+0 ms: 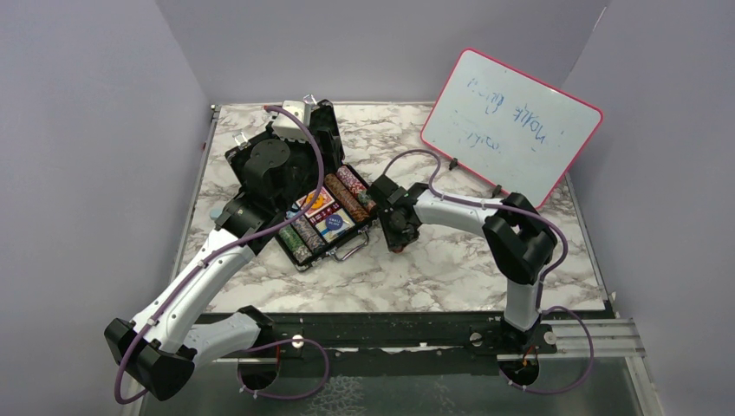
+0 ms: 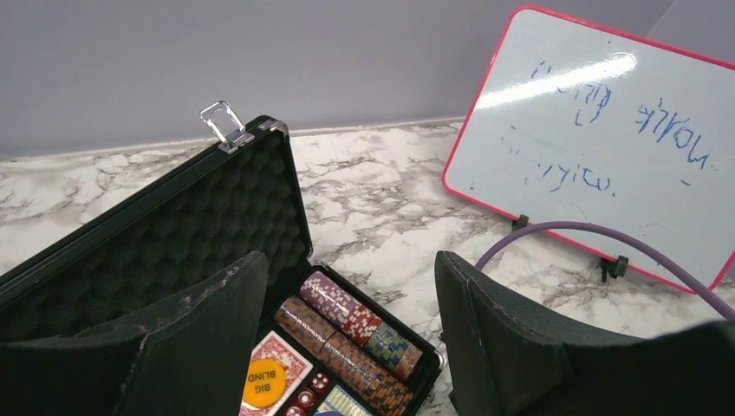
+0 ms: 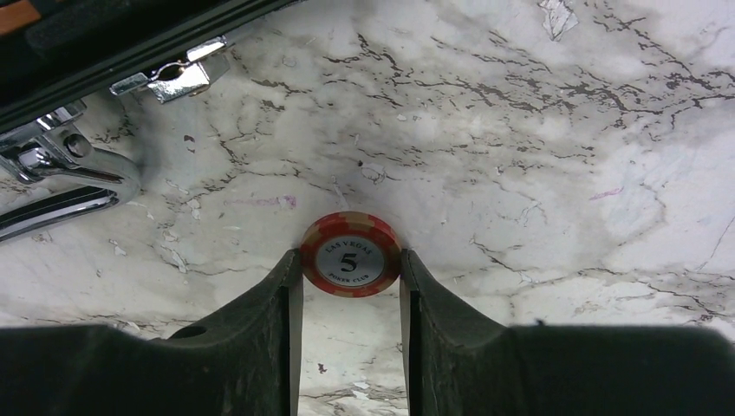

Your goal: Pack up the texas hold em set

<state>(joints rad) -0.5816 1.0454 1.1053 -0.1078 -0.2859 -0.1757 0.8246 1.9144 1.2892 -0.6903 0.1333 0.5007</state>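
- Just off the handle side of the briefcase (image 2: pixel 173 225), and apart from it, we see a red striped poker chip (image 3: pixel 351 255) marked 5 over the marble tabletop (image 3: pixel 520 130). We cannot tell whether it rests there or is lifted.
- Around that chip the right end effector (image 3: pixel 350 269) is closed, with one finger pressed on each side of its rim.
- Inside the briefcase, which lies open with its foam-lined lid raised, rows of striped chips (image 2: pixel 351 325) fill the slots. Beside them are a red card deck (image 2: pixel 282 360), a yellow "BIG BLIND" button (image 2: pixel 263 383) and red dice (image 2: pixel 314 386).
- Above the briefcase the left end effector (image 2: pixel 348 269) hangs with its fingers spread wide and nothing between them.
- Behind the briefcase, to the right, a pink-framed whiteboard (image 2: pixel 598 130) stands tilted on the tabletop. We cannot read its blue writing.
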